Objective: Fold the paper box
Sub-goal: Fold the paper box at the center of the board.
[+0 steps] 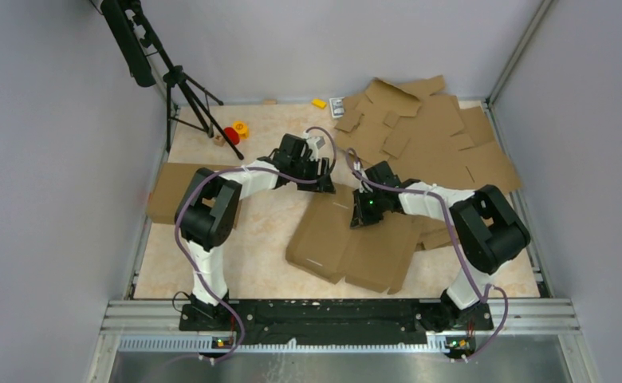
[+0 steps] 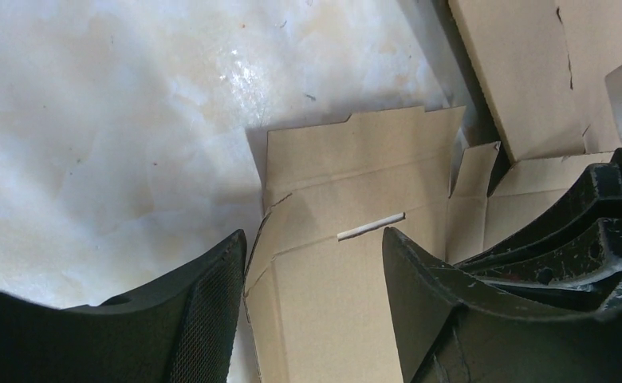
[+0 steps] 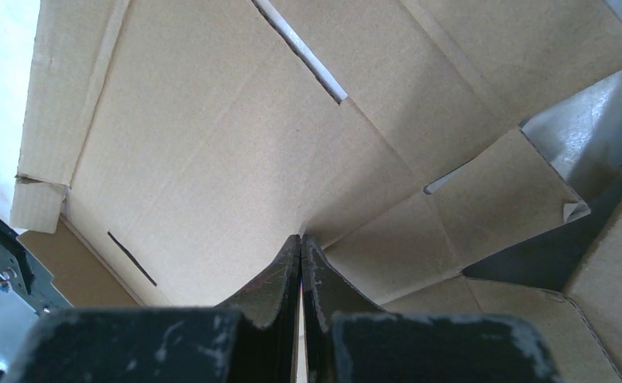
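Well, from overhead my left claw [image 1: 320,179] hangs with its jaws apart, gripping nothing, over the far left corner of the plain brown corrugated cardboard box blank [image 1: 354,246]. My right claw [image 1: 364,209] is closed on nothing and is down on the blank's far middle. The blank lies nearly flat in the middle of the pale marbled table [image 1: 268,231], between my two arms.

Only the overhead view takes in the rest. There is a loose heap of brown cardboard blanks [image 1: 427,136] at the far right and a flat brown cardboard sheet [image 1: 163,198] at the left edge, partly under my left arm. A black tripod [image 1: 182,84] stands at the far left. Near its feet are a small red piece [image 1: 232,135] and a small orange-yellow piece [image 1: 242,126]. A yellow block [image 1: 319,103] and a small printed card [image 1: 337,106] lie by the far wall; the card's print is too small to read.

My left wrist camera adds the blank's end flap [image 2: 356,152] and one narrow pale slot [image 2: 370,226], seen between my two spread fingers [image 2: 212,319]. Whether they touch the cardboard I cannot tell.

My right wrist camera shows my fingertips [image 3: 288,263] pressed together at a crease in the blank. It also shows a long slot [image 3: 300,49] beyond them and a thin dark slit [image 3: 132,258] to the left. A short slot [image 3: 450,177] lies to the right, beside a flap with a curled corner [image 3: 572,211]. The cardboard is plain, unprinted brown.
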Action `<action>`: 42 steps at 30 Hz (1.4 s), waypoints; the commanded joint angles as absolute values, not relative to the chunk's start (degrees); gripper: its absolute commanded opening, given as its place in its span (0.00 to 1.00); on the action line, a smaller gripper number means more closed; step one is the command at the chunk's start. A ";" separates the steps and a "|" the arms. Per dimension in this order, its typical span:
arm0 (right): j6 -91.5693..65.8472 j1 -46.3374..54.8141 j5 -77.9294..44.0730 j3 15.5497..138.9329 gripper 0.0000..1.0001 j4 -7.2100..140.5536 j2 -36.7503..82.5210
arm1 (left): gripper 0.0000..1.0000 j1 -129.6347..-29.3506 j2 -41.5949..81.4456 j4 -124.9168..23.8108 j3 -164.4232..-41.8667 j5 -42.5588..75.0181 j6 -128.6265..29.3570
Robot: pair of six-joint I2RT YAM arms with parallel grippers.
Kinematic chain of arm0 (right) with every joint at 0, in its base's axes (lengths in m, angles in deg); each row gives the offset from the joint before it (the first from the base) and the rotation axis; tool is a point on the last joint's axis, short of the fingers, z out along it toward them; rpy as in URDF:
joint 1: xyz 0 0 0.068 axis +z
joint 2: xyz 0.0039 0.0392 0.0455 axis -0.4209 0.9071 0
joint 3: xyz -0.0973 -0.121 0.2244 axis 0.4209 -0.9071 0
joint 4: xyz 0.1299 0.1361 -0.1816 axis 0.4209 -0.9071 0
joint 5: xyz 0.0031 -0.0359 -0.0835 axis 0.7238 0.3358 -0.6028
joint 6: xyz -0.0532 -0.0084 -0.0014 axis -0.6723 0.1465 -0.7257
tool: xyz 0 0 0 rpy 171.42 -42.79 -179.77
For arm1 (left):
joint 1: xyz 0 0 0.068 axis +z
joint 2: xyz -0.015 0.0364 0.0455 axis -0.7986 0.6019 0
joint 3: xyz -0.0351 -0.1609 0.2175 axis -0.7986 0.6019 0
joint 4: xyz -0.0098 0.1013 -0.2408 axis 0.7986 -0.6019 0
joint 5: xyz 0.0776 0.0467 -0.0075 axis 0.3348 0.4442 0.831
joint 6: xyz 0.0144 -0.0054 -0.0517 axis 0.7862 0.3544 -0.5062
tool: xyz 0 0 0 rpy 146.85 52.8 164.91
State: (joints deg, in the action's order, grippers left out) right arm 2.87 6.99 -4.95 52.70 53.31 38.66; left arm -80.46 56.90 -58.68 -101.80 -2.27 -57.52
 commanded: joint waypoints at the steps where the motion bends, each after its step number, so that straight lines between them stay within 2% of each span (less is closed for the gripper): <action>1: 1.51 7.46 -5.88 55.13 0.00 51.96 39.76 | 0.64 -80.34 56.73 -58.02 -103.86 -3.86 -55.65; 9: 1.71 7.46 -6.55 55.43 0.00 51.39 39.48 | 0.55 -80.33 56.27 -58.69 -103.01 -7.83 -55.16; 21: 1.86 7.46 -7.14 55.74 0.00 50.90 39.01 | 0.26 -80.66 56.12 -60.51 -102.54 -7.32 -54.67; 29: 2.01 7.46 -7.68 55.92 0.00 50.59 38.79 | 0.16 -81.48 54.88 -62.68 -101.52 -2.56 -53.94; 32: 2.08 7.46 -7.93 55.92 0.00 50.44 38.79 | 0.05 -81.76 54.42 -64.21 -101.09 -0.10 -53.32; 34: 2.04 7.46 -8.04 55.92 0.00 50.37 38.77 | 0.00 -81.76 54.54 -64.98 -100.78 1.29 -53.31; 42: 2.28 7.46 -8.42 56.19 0.00 50.26 38.69 | 0.00 -81.66 54.91 -65.96 -98.80 3.69 -55.72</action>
